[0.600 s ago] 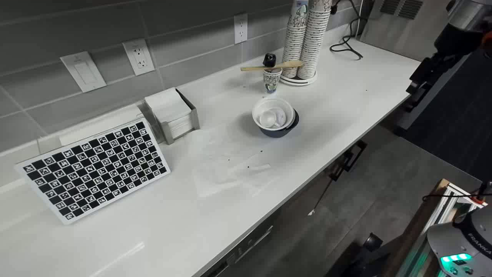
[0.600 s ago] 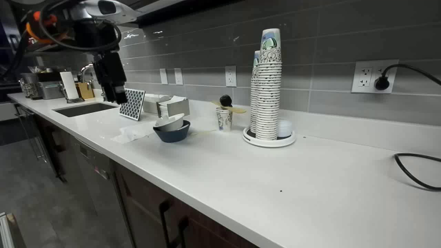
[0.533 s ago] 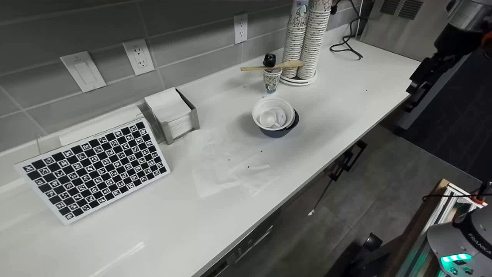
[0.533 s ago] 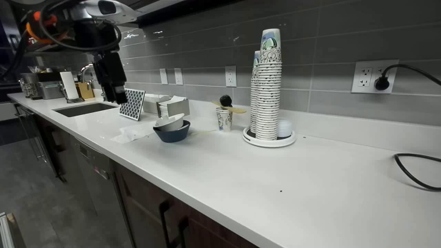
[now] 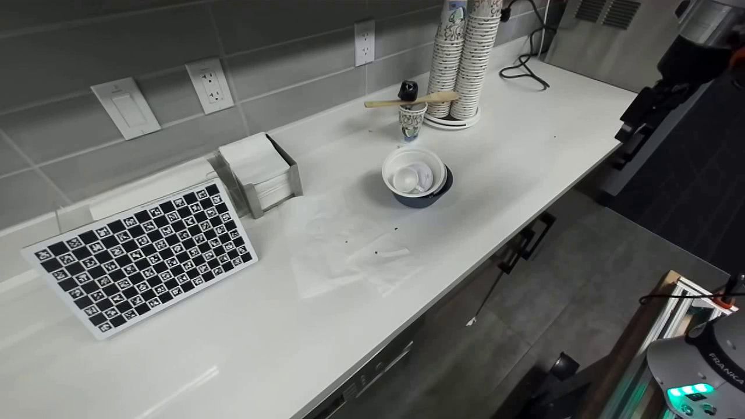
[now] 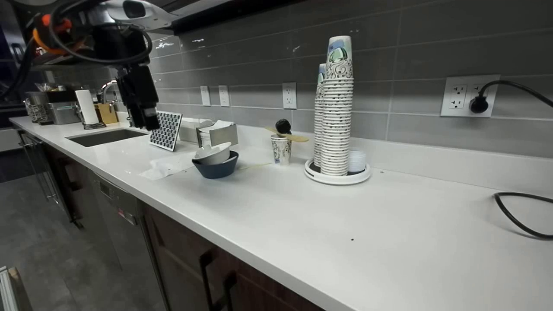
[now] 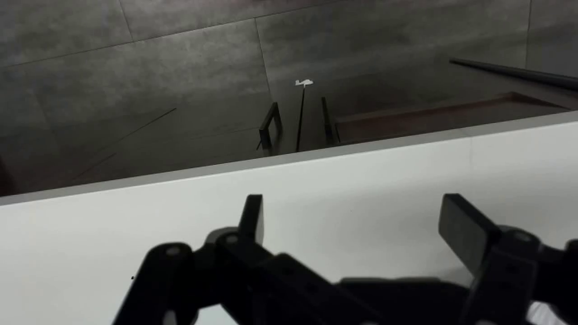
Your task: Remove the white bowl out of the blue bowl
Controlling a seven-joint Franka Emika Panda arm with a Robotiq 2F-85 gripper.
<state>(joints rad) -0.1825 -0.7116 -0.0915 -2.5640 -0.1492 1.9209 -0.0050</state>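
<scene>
wrist view: the gripper (image 7: 352, 214), holding nothing, has fingers (image 7: 461, 232) wide apart, probably for the white bowl (image 6: 218, 157). the blue bowl (image 6: 217, 170) seems to prop it tilted.

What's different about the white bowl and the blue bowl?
Outside, the white bowl is pale and the blue bowl is dark. The white bowl is tilted, while the blue bowl sits upright. The white bowl rests inside the blue bowl; the blue bowl stands on the countertop. Both are round and open at the top.
</scene>
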